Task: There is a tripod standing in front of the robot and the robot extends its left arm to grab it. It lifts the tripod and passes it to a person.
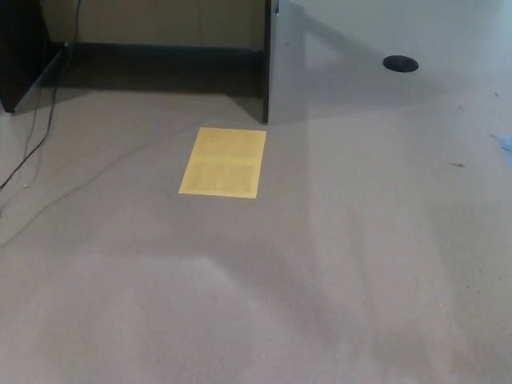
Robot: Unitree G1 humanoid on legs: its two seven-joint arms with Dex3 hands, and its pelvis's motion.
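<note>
A dark piece of furniture (18, 48) is cut off at the top left corner, so only its edge shows; thin cables (36, 132) run down beside it and trail over the grey floor (264, 304), and their ends go out of the picture at the left; a yellow sheet (223, 162) lies flat on the floor, a little left of the middle; just behind it stands a dark upright panel (268, 64), cut off at the top; far right and near the top is a small black round thing (400, 62), too small to tell what it is; a bit of blue (505, 142) peeks in at the right edge.

No tripod shows here, so I cannot tell where it is; neither hand shows, so I cannot tell if the fingers are let go, clenched or holding something.
</note>
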